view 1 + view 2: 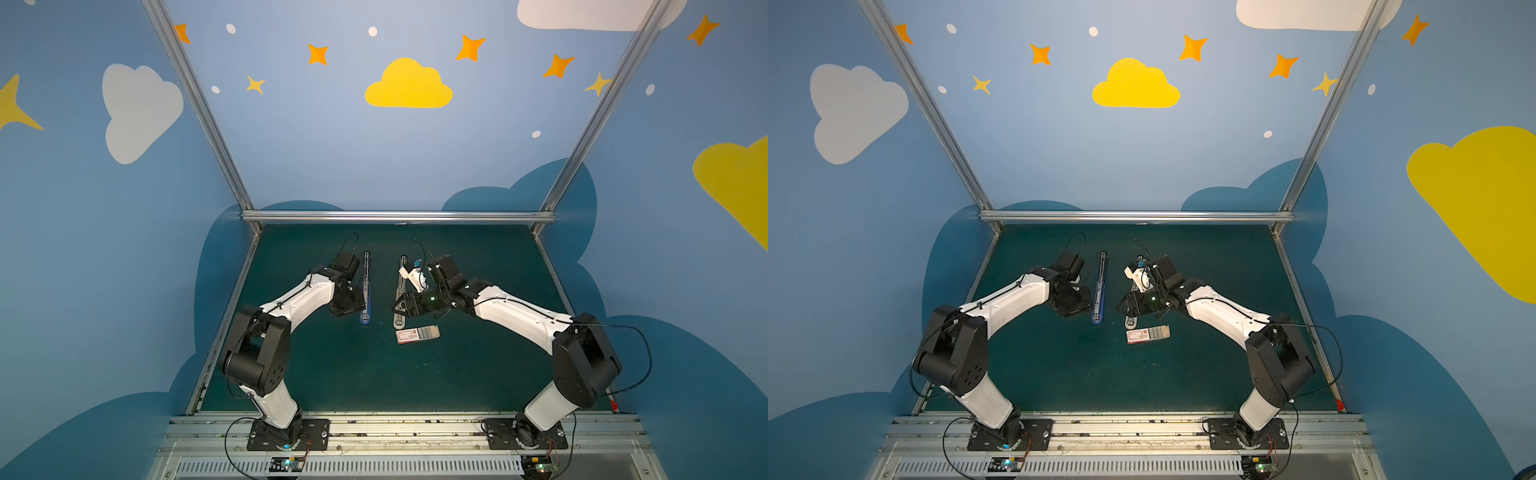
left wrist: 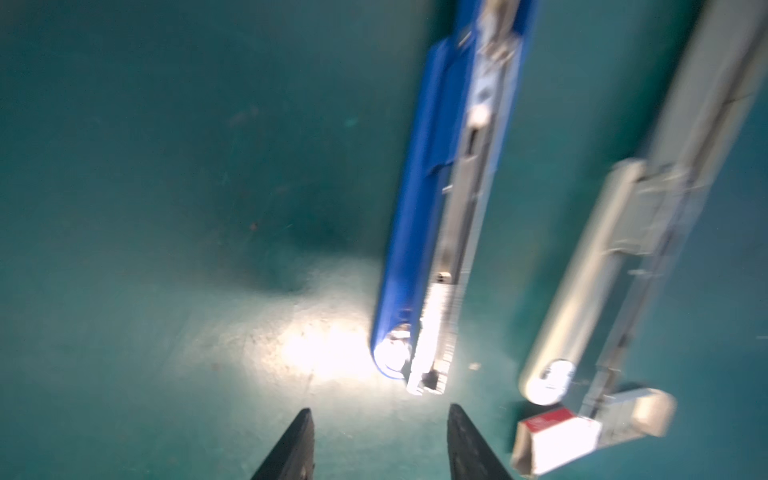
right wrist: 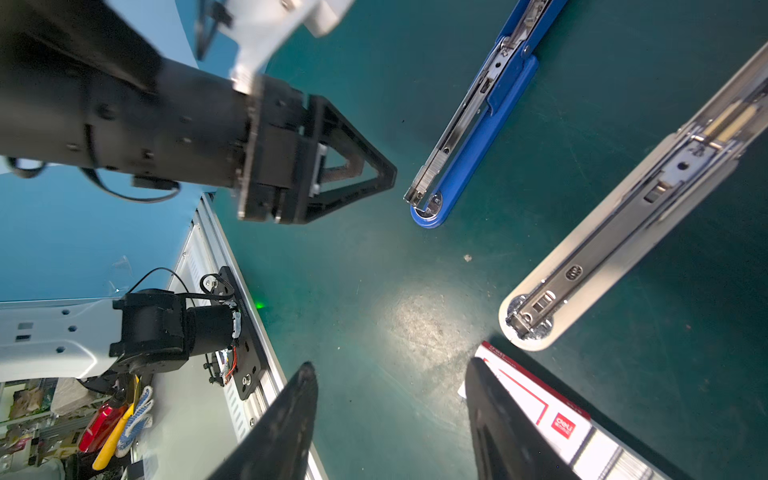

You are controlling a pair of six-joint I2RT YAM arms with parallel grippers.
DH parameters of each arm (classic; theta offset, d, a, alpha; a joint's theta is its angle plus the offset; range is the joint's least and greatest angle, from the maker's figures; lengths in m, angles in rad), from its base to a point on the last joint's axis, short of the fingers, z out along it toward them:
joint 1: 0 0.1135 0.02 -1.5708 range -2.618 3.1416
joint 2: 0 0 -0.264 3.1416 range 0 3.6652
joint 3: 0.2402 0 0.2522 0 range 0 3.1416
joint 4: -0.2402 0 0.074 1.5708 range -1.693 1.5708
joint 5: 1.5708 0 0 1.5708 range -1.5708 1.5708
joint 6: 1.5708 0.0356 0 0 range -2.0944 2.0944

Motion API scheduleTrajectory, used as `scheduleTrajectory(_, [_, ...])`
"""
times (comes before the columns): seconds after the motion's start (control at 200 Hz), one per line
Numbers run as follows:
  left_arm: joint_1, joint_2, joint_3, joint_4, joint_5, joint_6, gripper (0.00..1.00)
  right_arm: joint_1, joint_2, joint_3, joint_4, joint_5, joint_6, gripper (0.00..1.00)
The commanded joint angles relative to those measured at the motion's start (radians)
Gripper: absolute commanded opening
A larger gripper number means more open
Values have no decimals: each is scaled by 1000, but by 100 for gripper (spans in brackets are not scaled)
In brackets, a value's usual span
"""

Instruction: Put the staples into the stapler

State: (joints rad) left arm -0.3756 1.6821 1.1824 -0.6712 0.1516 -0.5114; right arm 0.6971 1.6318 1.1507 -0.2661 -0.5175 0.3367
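Partly parted, nothing held — left fingers (image 2: pixel 291 453), right fingers (image 3: pixel 282 424).

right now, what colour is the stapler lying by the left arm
Blue stapler, silver metal rail; clearest in right wrist view.

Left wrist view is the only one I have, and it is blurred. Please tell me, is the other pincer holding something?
Observer: No. The right pincer is open and empty. It hangs close to the near end of the grey stapler.
Operator: Thank you. I see a white and red box only at the edge of my picture. Is it open?
Observer: Yes. In both top views the box has its tray pulled out to the right, and rows of staples show in the tray.
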Motion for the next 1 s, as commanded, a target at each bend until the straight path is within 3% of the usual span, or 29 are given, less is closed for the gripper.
scheduleTrajectory(0.0, [-28,22,39,-10,-40,-7,57,-8,-48,-18,-5,4,5,59])
scheduleTrajectory(0.23, [-53,193,171,-29,-146,19,63,-31,-92,-74,-2,9,18,60])
scheduleTrajectory(0.481, [-63,290,204,-44,-208,34,60,-53,-113,-106,2,8,26,59])
scheduleTrajectory(0.691, [-41,214,104,-52,-286,23,57,-57,-102,-106,17,-9,34,58])
scheduleTrajectory(0.841, [35,140,17,-50,-310,23,57,-57,-96,-106,25,-16,35,58])
scheduleTrajectory(0.996, [92,106,24,-49,-300,51,58,-61,-98,-109,26,-18,36,58])
